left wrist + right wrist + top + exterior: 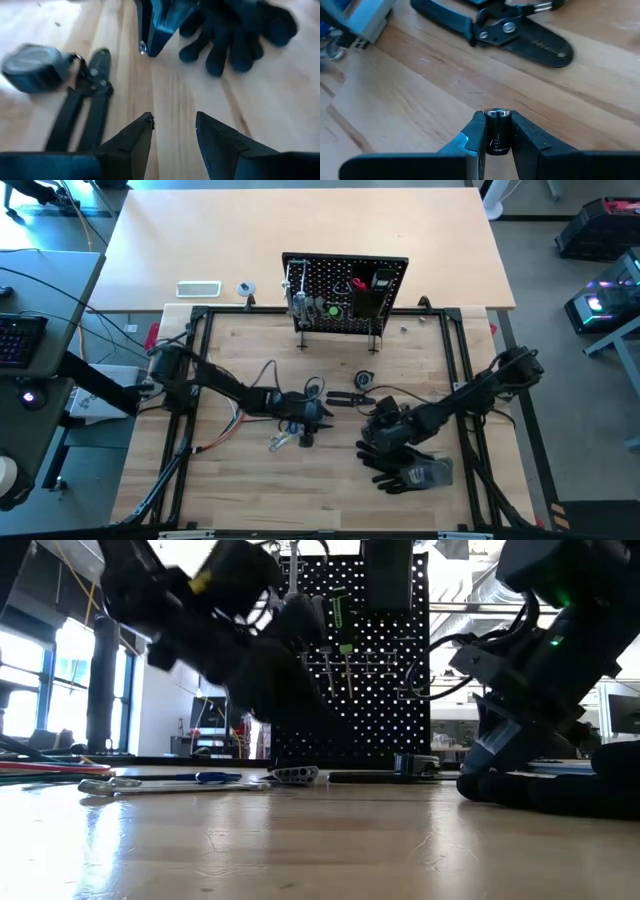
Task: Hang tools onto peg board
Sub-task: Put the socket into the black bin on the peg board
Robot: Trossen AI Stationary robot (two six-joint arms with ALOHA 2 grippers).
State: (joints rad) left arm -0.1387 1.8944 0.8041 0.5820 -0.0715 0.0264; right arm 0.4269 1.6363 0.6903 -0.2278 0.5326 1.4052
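Note:
The black peg board [345,285] stands upright at the table's far side with a few tools and a black bin [375,290] on it. My right gripper [383,420] is low over the table centre, shut on a small black bar with a silver end [496,131]. My left gripper [175,125] is open and empty just left of it, over bare wood. Black pliers [350,398] lie flat between the grippers and the board. A silver wrench [170,784] and a blue-handled driver [205,777] lie near the left gripper. My right gripper pinches the black bar between its two fingers, just behind the silver end [496,115], which sticks out past the fingertips. The bar lies along the fingers. The silver tip [142,47] shows just above the wood; whether it touches the table I cannot tell.
Black gloves [405,460] lie at the near right beside my right gripper. A tape measure [363,380] lies by the pliers. A bundle of coloured wires [235,425] lies left of centre. A black frame [200,380] borders the work area.

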